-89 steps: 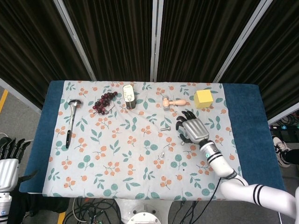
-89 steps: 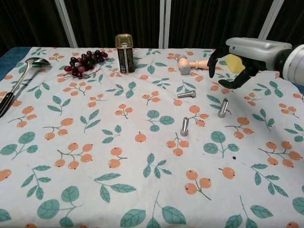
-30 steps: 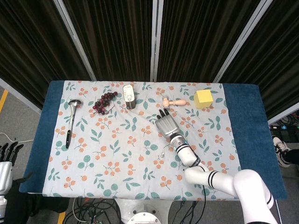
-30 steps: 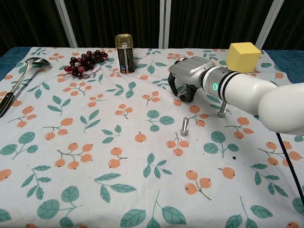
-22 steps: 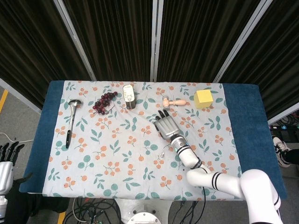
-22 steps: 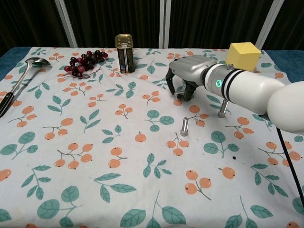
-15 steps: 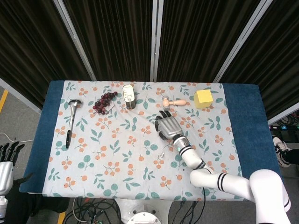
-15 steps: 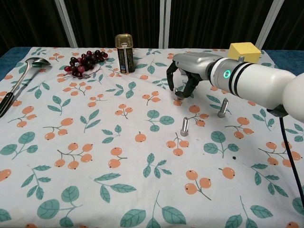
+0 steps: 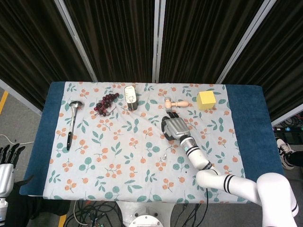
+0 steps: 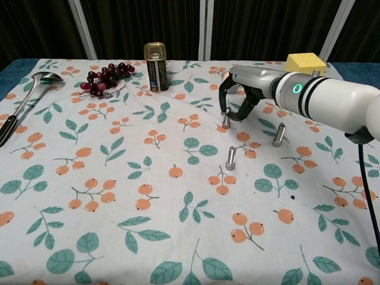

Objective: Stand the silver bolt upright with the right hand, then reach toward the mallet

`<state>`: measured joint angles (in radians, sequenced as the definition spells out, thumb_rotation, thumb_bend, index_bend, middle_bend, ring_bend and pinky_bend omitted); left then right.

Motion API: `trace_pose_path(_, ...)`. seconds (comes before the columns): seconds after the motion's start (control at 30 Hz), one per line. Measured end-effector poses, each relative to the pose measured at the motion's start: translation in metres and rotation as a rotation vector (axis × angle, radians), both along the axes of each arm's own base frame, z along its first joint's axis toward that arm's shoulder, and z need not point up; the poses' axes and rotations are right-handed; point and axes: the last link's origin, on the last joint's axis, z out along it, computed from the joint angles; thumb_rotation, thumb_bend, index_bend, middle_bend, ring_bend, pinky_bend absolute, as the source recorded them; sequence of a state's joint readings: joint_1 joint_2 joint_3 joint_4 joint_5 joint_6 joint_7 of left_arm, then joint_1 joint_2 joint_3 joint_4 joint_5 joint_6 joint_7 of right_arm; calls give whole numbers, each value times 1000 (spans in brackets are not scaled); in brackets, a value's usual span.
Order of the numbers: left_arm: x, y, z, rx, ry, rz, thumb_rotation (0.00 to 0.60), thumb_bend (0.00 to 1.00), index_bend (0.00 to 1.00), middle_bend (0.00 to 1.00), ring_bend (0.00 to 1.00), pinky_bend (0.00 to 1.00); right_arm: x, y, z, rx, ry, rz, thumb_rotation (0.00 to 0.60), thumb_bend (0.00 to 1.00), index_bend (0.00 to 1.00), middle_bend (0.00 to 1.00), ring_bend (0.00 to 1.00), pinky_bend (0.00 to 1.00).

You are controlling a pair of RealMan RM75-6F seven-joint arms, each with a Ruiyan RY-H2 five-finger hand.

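A silver bolt (image 10: pixel 226 120) stands upright on its head on the leaf-print cloth (image 10: pixel 119 196), right of centre. My right hand (image 10: pixel 244 92) arches over it from the right and pinches its top between the fingertips. In the head view the same right hand (image 9: pixel 176 127) covers this bolt. The wooden mallet (image 9: pixel 174 103) lies just beyond the hand toward the back edge; in the chest view the hand hides most of it. My left hand (image 9: pixel 5 166) hangs off the table at the lower left with its fingers spread, holding nothing.
Two more bolts stand upright nearby, one (image 10: pixel 231 158) in front of the hand and one (image 10: pixel 277 135) under the forearm. A yellow block (image 10: pixel 304 62) sits at the back right. A tin can (image 10: pixel 155 58), grapes (image 10: pixel 107 76) and a ladle (image 10: pixel 24 98) lie back left.
My right hand swung left over the lying bolt, closed on it and lifted its end. The bolt now stands upright, slightly further left, with the fingers still at its top.
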<state>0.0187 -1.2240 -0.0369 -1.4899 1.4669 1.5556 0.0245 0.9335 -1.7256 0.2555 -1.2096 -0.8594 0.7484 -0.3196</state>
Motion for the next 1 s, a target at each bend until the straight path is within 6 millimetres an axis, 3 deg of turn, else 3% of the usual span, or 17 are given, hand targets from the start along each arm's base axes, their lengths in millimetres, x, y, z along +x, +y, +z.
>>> trace_pose_path(0.7, 0, 1, 0, 0, -2, -1, 600, 0, 156, 78, 1, 0, 2, 4, -3, 24, 13, 24, 600, 342, 417, 217, 0, 0)
trace_pose_path(0.87, 1, 3, 1, 3, -1, -11, 600, 0, 156, 78, 1, 0, 4, 7, 11, -2, -6, 47, 600, 342, 291, 190, 0, 0)
trace_pose_path(1.0, 4, 7, 2, 5, 1, -31, 600, 0, 156, 78, 1, 0, 1, 13, 39, -65, -27, 73, 600, 343, 241, 172, 0, 0)
